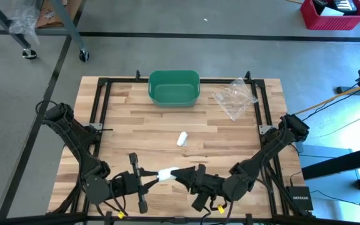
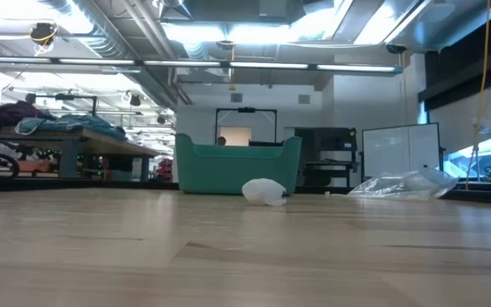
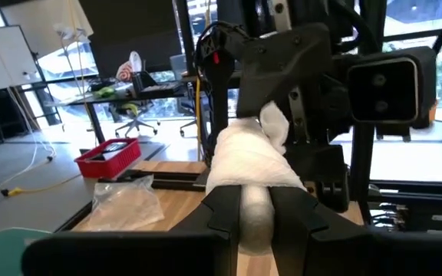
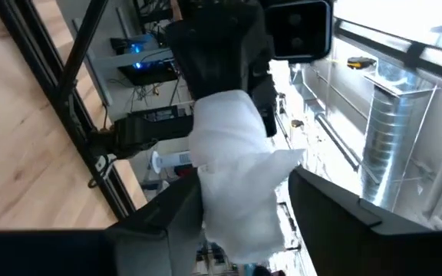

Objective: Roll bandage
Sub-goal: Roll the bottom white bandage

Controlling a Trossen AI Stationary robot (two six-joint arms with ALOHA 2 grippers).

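A crumpled white bandage [image 1: 169, 174] hangs above the table's near edge, between my two grippers. My left gripper [image 1: 159, 176] comes from the left and is shut on it. My right gripper [image 1: 181, 175] comes from the right and is still partly open around it. In the left wrist view the bandage [image 3: 248, 165] bulges out past my fingers, with the right arm's hand behind it. In the right wrist view the bandage [image 4: 232, 176] fills the gap between the fingers. A second, rolled bandage [image 1: 182, 139] lies on its side at the table's middle. My left gripper pinches the bandage's left end [image 3: 255, 218] between its two fingers [image 3: 221, 211]. It comes level from the table's left. The bandage is lifted clear of the table. My right gripper has the bandage's right part [image 4: 229, 215] between its widely set fingers [image 4: 171, 218]. It comes level from the table's right. A loose flap [image 4: 286, 161] sticks out to one side.
A green bin [image 1: 174, 88] stands at the table's far edge, with a clear plastic bag [image 1: 235, 97] to its right. A black frame [image 1: 99, 100] runs along the table's sides. The low view shows the rolled bandage [image 2: 264, 191] in front of the bin [image 2: 237, 166].
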